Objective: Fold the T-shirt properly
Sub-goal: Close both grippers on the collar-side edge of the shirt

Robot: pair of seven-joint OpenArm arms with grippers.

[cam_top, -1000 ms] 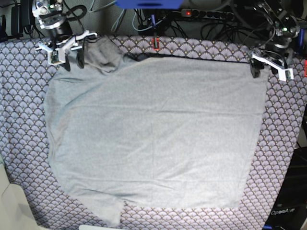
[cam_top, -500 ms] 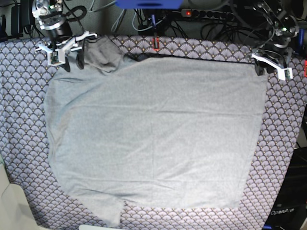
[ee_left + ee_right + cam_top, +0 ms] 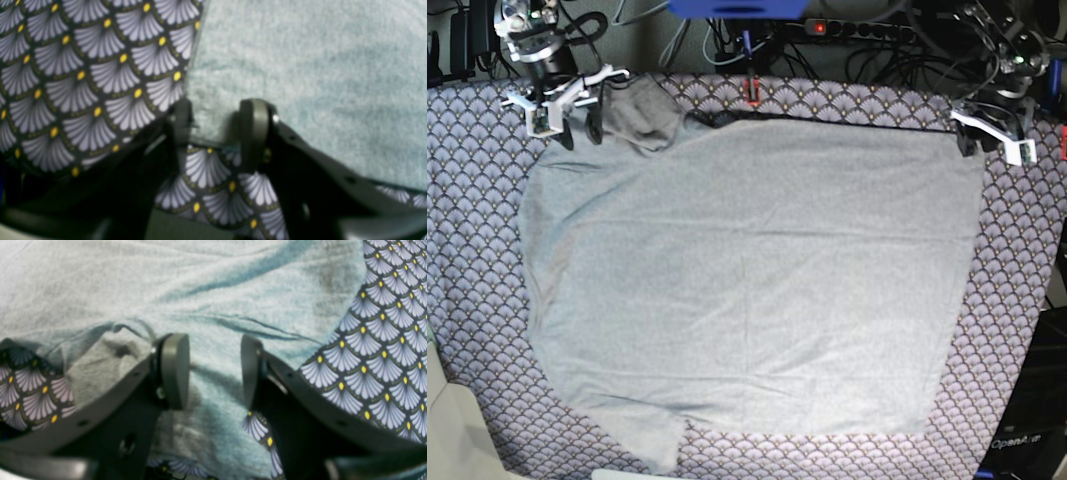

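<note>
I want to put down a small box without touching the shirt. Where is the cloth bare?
The T-shirt covers most of the tablecloth. Bare strips: the left side, the right side beside the straight hem, and the near edge at both corners. The far corners are crowded: the right pincer and the left pincer stand there.

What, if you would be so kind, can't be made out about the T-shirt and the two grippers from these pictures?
- Left gripper: the left wrist view is blurred; exactly how far above the T-shirt corner it hovers is unclear.
- Right gripper: whether its fingers touch the cloth is unclear in the right wrist view.
- Neck opening: not identifiable in the base view.
- Near sleeve: its tip reaches the base view's bottom edge.
</note>
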